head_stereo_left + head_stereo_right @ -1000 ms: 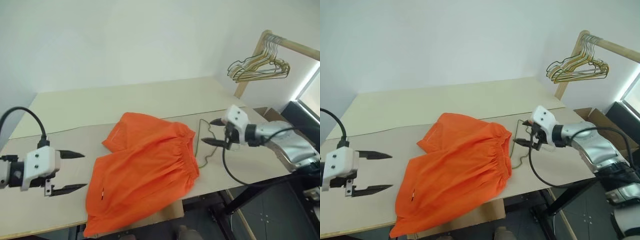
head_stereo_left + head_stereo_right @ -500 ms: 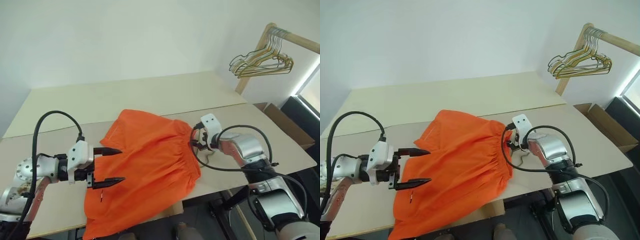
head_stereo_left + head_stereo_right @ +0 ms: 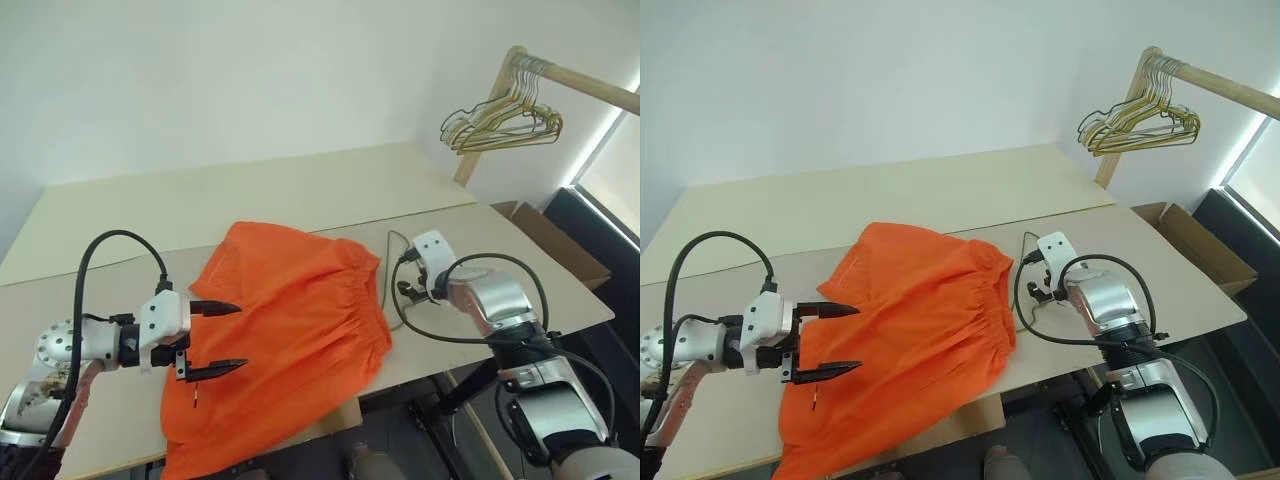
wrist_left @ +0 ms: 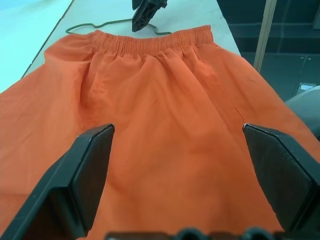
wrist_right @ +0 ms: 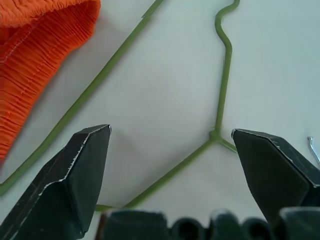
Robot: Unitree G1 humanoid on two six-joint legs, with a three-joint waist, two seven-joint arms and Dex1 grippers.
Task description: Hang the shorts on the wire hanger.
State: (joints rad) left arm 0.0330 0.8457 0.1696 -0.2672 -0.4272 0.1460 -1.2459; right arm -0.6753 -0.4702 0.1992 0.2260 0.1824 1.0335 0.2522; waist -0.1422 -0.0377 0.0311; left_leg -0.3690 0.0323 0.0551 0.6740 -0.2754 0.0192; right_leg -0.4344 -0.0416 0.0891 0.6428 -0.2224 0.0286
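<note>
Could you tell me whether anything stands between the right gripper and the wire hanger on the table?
Nothing visible does. The right gripper hangs open directly over the wire hanger, which lies bare on the table. The shorts lie off to one side, their waistband beside the wire, not under the fingers.

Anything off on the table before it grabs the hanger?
One thing: the shorts droop over the table's near edge, one leg hanging off. The wire hanger lies flat beside the waistband, intact. Both grippers, left gripper and right gripper, open, empty.

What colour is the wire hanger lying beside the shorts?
Olive green; the wire hanger shows best in the right wrist view.
</note>
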